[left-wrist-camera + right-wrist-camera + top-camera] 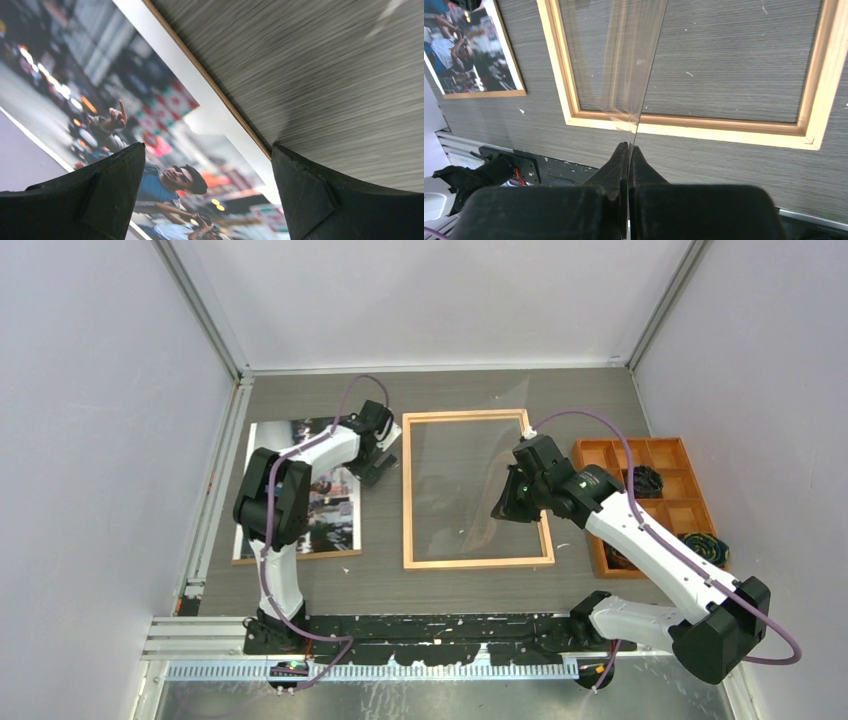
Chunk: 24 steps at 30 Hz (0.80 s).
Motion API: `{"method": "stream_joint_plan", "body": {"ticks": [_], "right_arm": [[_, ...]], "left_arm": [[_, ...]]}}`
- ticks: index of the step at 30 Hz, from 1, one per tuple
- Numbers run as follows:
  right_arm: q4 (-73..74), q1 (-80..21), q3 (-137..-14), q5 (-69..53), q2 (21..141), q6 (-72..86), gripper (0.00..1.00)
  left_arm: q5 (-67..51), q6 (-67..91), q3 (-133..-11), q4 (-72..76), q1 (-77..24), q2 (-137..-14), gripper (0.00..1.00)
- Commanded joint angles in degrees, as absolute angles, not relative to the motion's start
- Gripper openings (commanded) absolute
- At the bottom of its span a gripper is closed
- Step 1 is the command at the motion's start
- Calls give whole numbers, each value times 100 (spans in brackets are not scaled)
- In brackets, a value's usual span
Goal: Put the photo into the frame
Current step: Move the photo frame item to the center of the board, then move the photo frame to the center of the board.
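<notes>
The photo (pixel 335 525) lies face up on the table at the left; it fills about half of the left wrist view (pixel 150 125) and shows in the right wrist view (pixel 469 55). My left gripper (pixel 378 462) is open and empty, low over the photo's right edge, one finger over the print and one over the table (pixel 208 195). The light-wood frame (pixel 478 562) lies flat at the centre (pixel 724 131). My right gripper (pixel 510 505) is shut on a clear pane (pixel 634 65) and holds it tilted up above the frame's right half (pixel 629 147).
An orange compartment tray (pixel 630 441) stands at the right, with dark cable bundles (pixel 648 480) in some compartments. The right arm stretches between the tray and the frame. White walls enclose the table on three sides.
</notes>
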State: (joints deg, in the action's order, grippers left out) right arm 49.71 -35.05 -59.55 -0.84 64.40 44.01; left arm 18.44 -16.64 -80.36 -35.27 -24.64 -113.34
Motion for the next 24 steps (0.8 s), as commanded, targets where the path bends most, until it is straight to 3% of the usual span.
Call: {"method": "stream_joint_plan", "body": {"ticks": [1,7,13,18,20,24], "right_arm": [[4610,-3499,-5915,-423,6538,4471,1],[4662,-3495,-6047,-358,6507,4471,1],[5123,-3493,-6352,161,6343,4285,1],[5168,-3495,-6266,205,6267,4334,1],[5181,-3489,-6235,211,6238,4348,1],[5235,-3492,-6192,259,6147,4359,1]], "left_arm": [[2138,-1988,-7507,-3781,-2067,-11177,99],[900,-1484,-8288,-4740,-2343,-10850,100],[-782,-797,-9438,-5438,-2809,-11331,100],[-1021,-434,-9908,-5452,-2961,-11958,99],[-916,-378,-10022,-5458,-2957,-12170,95],[-673,-312,-10028,-5320,-2958,-12382,75]]}}
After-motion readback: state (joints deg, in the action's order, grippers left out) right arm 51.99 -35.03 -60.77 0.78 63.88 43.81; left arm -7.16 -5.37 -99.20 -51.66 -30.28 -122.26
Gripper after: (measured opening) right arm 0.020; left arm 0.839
